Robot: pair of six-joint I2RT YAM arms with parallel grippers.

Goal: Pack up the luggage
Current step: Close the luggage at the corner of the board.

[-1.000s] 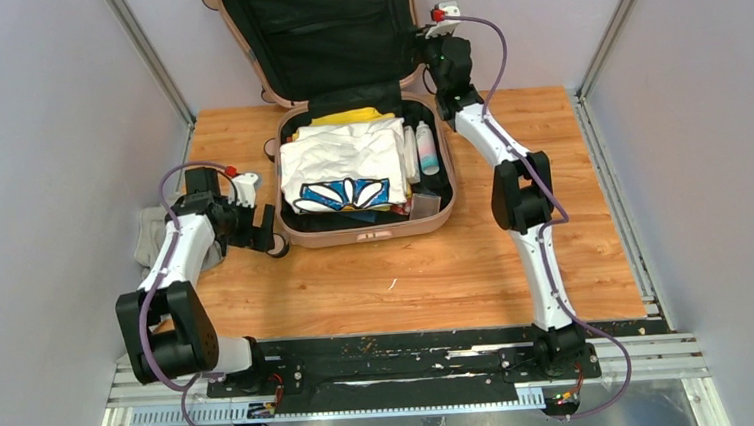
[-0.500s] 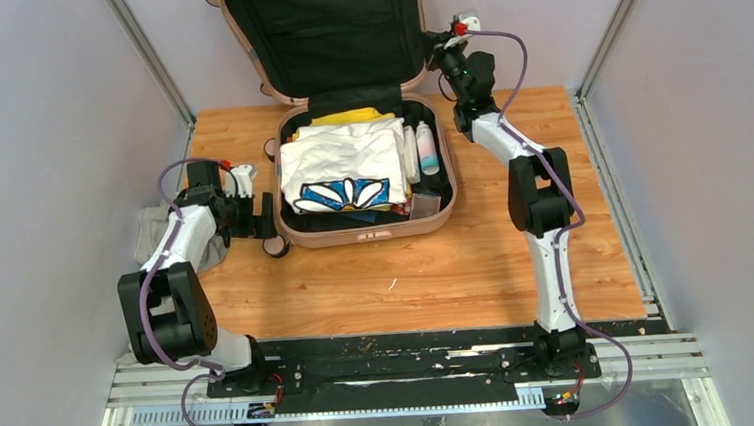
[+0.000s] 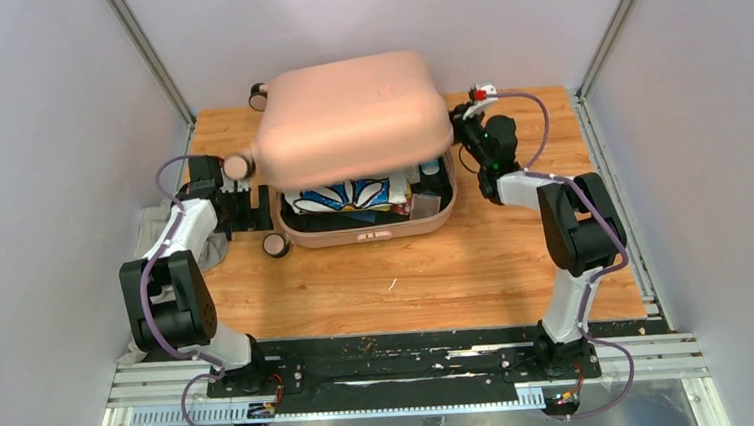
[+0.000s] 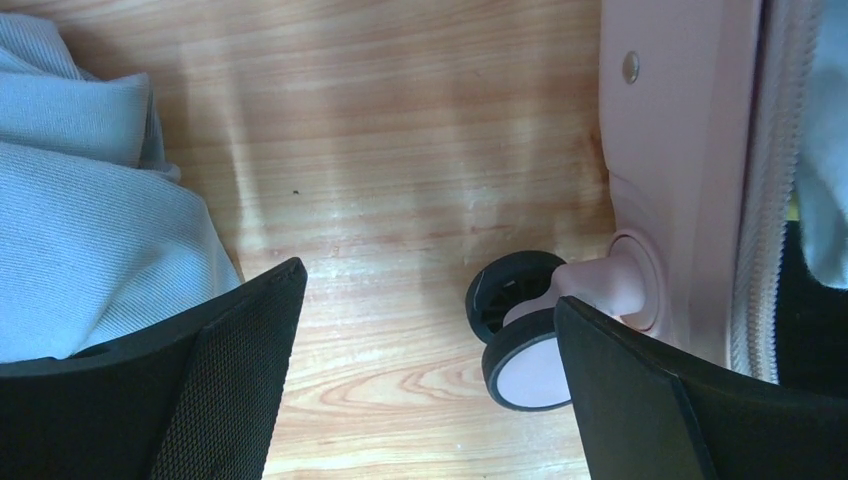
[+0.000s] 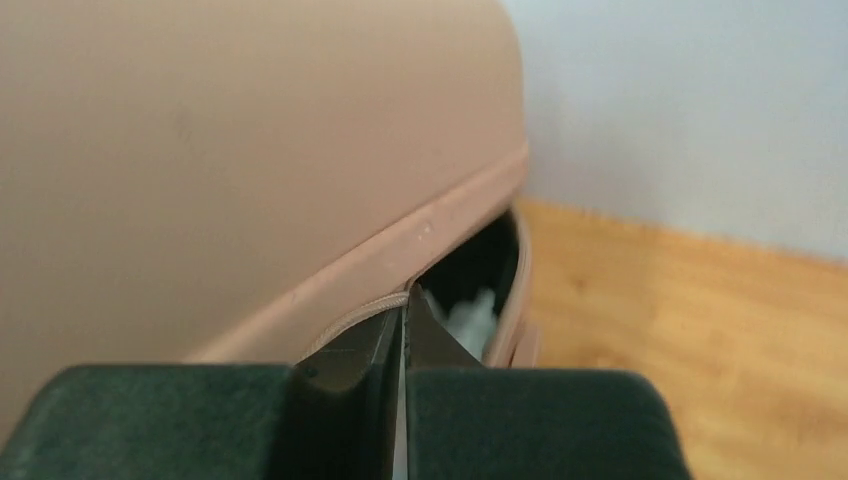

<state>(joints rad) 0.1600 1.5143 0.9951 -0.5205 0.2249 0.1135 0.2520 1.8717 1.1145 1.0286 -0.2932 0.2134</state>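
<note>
The pale pink luggage (image 3: 351, 120) lies on the wooden table with its lid hanging tilted over the base (image 3: 369, 232), a gap still showing at the front. A white shirt with a blue flower print (image 3: 352, 193) shows in that gap. My right gripper (image 3: 460, 132) is shut, its tips (image 5: 405, 300) against the zipper edge of the lid (image 5: 230, 150) on the right side, with nothing seen between them. My left gripper (image 3: 257, 206) is open beside the luggage's left wall (image 4: 660, 150), one finger next to a spinner wheel (image 4: 525, 365).
A crumpled grey cloth (image 3: 154, 239) lies on the table's left edge, just to the left of my left gripper (image 4: 428, 290); it shows as grey fabric (image 4: 90, 230) in the left wrist view. Pale grey walls stand close on three sides. White clothing (image 5: 470, 315) peeks from under the lid.
The lid has swung down from upright to hang over the base. My right arm came down and nearer with it, and its gripper closed. My left gripper shifted slightly toward the back.
</note>
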